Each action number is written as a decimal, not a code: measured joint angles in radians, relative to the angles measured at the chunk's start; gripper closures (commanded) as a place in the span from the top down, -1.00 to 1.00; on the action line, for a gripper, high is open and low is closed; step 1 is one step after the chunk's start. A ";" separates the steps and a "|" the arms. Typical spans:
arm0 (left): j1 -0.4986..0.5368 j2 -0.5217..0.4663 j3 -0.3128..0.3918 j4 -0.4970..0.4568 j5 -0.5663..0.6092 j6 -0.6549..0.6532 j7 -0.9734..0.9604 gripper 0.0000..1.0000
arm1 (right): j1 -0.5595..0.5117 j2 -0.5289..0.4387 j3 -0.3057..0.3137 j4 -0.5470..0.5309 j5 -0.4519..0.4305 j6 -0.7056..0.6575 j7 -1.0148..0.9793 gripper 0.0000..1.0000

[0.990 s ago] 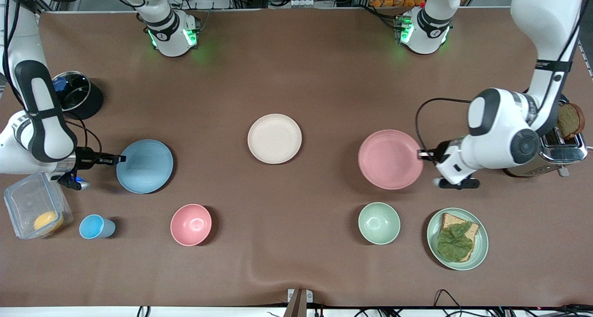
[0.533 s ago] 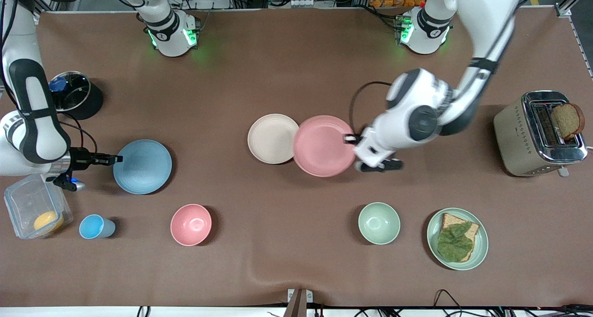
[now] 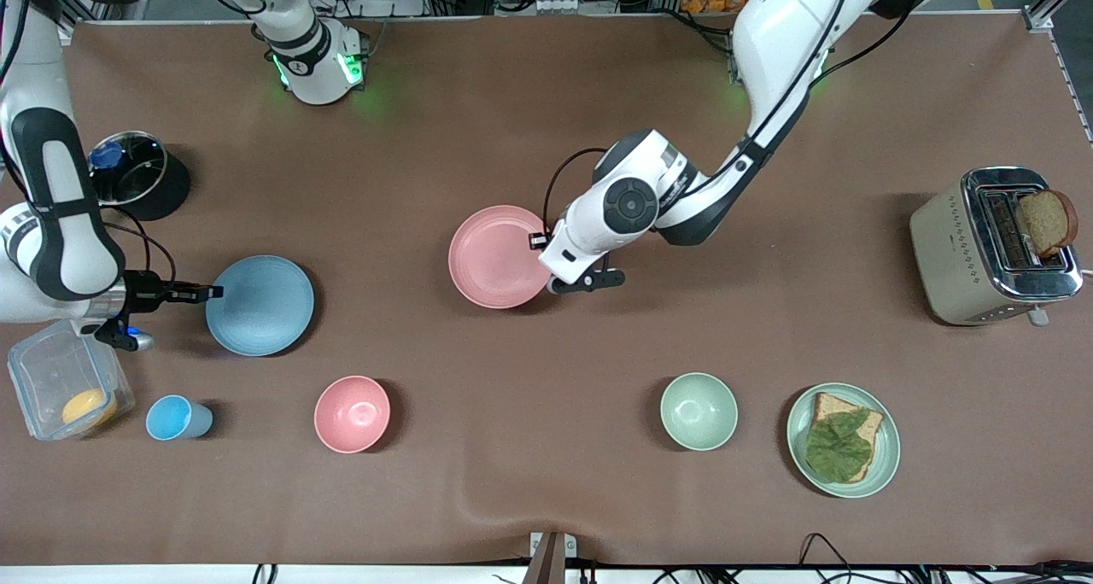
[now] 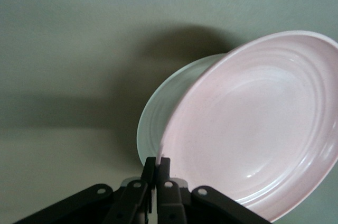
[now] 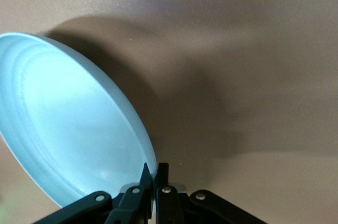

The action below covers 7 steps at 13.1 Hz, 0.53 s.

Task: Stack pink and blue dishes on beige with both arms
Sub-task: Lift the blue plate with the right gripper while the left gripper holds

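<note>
While the flat pale pink matte plate [image 3: 498,256] is held over the flat cream-beige plate [image 4: 158,123] by the clamped left tool [image 3: 538,241], release is called for next; the flat light blue plate [image 3: 260,305] is gripped by the shut right tool [image 3: 209,293].

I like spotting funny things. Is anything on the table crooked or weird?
Yes. The pink plate hangs tilted over the beige plate, pinched by its rim in the left gripper. The blue plate is tilted too, pinched in the right gripper. A bread slice sticks up from the toaster.
</note>
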 measured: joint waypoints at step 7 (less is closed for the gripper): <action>-0.005 0.024 0.004 -0.042 0.000 0.036 0.000 -1.00 | -0.014 0.000 -0.002 0.022 0.001 -0.110 0.000 -1.00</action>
